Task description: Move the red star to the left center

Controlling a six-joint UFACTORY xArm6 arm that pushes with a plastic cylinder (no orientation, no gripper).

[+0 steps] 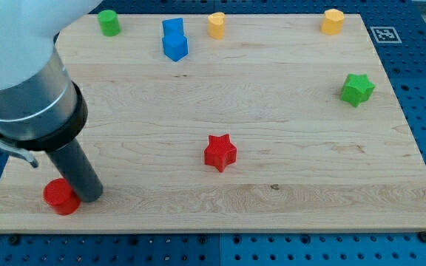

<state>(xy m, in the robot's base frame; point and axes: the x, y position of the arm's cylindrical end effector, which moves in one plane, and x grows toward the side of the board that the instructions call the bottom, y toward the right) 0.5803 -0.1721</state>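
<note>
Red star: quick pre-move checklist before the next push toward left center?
1. Red star in view, unobstructed: ok.
2. My tip next to the star: not ok; it sits near the view's bottom left, beside the red cylinder.
3. Tip on the star's right side, for a leftward push: not ok; it is on the star's left.
4. Tip clear of the red cylinder: cannot tell; they look to be touching or nearly so.
5. Board between star and left center free of blocks: ok.
6. Blue block and green star away from that path: ok.
</note>
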